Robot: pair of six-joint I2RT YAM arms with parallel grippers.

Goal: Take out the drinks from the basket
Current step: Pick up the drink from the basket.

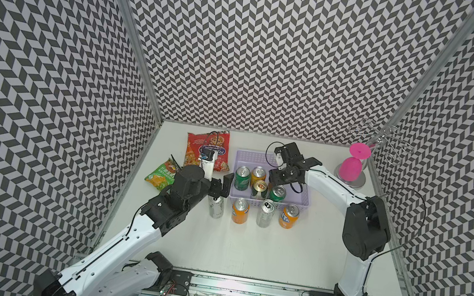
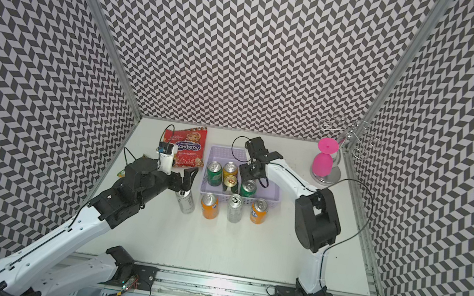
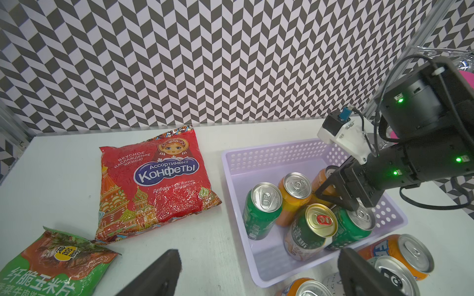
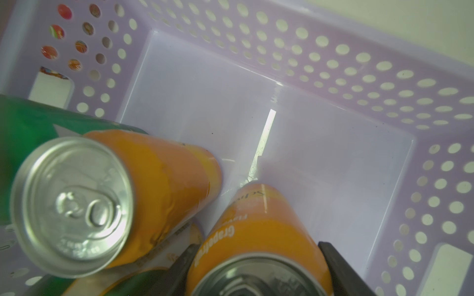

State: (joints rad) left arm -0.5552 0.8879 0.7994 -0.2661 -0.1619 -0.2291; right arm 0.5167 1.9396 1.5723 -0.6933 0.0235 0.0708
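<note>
**Right gripper (image 1: 276, 180) astride grapefruit can in basket (image 1: 244, 156); left gripper (image 1: 222, 186) spread wide outside it**

Top views. The right gripper reaches down into the lavender basket, in the half nearer the right arm, and covers the grapefruit can almost wholly.
- Standing in the basket: green can (image 1: 242, 178), orange can (image 1: 258, 173), gold-topped can (image 1: 260, 188), second green can (image 1: 277, 193).
- Standing on the white table (image 1: 245, 252), in a row just in front of the basket: slim silver can (image 1: 215, 207), front orange can (image 1: 240, 210), second slim silver can (image 1: 265, 213), blue-labelled orange can (image 1: 289, 215).
- The left gripper sits directly over the slim silver can at the row's left end, jaws wide apart and holding nothing. Whether it touches the can cannot be told.

Left wrist view.
- The left fingers (image 3: 159, 271) stand far apart with nothing clamped between them.
- The right gripper (image 3: 336, 198) points down among the basket's cans, and the grapefruit can (image 3: 323, 178) shows just behind its fingers.
- A red candy bag (image 3: 159, 179) and a green snack bag (image 3: 51, 264) lie flat on the table beside the basket.

Right wrist view.
- The grapefruit can (image 4: 256, 238) stands upright on the basket floor between the two black fingers (image 4: 336, 264), one close against each side.
- Whether the fingers already press the can cannot be told.
- The orange can (image 4: 166, 179) stands near it, the two apart.
- The perforated basket wall (image 4: 307, 51) runs behind.
</note>
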